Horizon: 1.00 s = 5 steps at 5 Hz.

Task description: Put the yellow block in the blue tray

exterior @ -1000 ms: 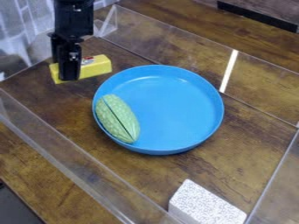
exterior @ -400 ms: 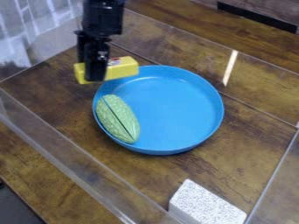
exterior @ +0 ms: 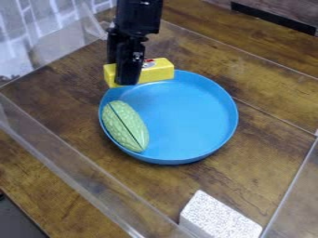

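Small yellow rectangular block with a white-and-red label (exterior: pixel 156 69): pinched in the black robot gripper (exterior: pixel 125 70), at the far left edge of the round bright-blue plastic tray (exterior: pixel 187 119), overlapping the rim as seen from here; its height above the rim cannot be told. The claw is closed on the block's left part, the right part jutting out free. Green ribbed oval (exterior: pixel 125 125): inside the tray, along its left side. White speckled block (exterior: pixel 220 216): outside the tray, near and to the right, on the brown wooden table (exterior: pixel 47 116). Step in hand, as judged: carrying the block to the tray. The next move calls for travel nearer and rightward over the bare blue floor, clear of the oval, then lowering and release.
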{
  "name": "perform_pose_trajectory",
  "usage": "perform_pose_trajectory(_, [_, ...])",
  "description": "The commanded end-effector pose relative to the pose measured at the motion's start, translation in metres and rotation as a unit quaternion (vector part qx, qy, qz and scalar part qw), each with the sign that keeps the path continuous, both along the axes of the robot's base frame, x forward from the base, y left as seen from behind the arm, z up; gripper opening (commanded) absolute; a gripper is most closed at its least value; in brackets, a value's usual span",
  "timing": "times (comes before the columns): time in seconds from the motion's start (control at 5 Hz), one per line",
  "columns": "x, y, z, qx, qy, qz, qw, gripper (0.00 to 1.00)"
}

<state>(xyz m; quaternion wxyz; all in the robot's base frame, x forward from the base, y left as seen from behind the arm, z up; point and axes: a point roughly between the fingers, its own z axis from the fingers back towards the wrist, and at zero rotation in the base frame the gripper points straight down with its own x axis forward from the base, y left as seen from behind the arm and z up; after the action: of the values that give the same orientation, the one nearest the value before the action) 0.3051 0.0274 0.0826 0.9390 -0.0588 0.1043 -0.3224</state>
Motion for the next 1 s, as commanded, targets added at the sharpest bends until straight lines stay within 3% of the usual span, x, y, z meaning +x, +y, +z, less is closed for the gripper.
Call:
perform_pose_trajectory(0.0, [0.009,-0.007,0.037,0.003,-0.056,-0.006,0.9984,0.0])
perform_pose_trajectory(0.8, [0.004,-0.033,0.073,0.008,-0.057,0.005,0.9984,0.0])
